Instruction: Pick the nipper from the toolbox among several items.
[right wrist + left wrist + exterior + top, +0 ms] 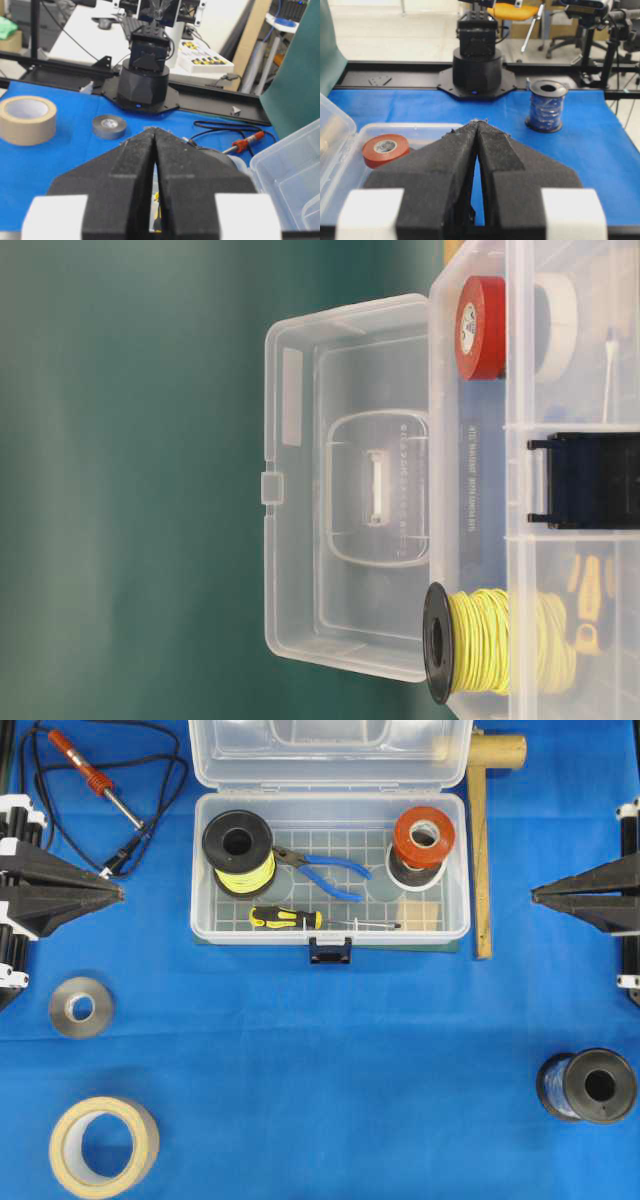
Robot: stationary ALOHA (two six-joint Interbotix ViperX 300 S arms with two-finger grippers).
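The clear toolbox stands open at the table's middle back, with a dark blue front latch. The blue-handled nipper lies in its middle, jaws pointing left. Beside it are the black spool of yellow wire, the red-and-white tape rolls, the yellow-and-black screwdriver and a small tan block. My left gripper is shut and empty, left of the box. My right gripper is shut and empty, right of the box. Both show shut in the wrist views.
A soldering iron with a black cable lies at the back left. A grey tape roll and a tan tape roll lie front left. A dark wire spool stands front right. A wooden mallet lies right of the box.
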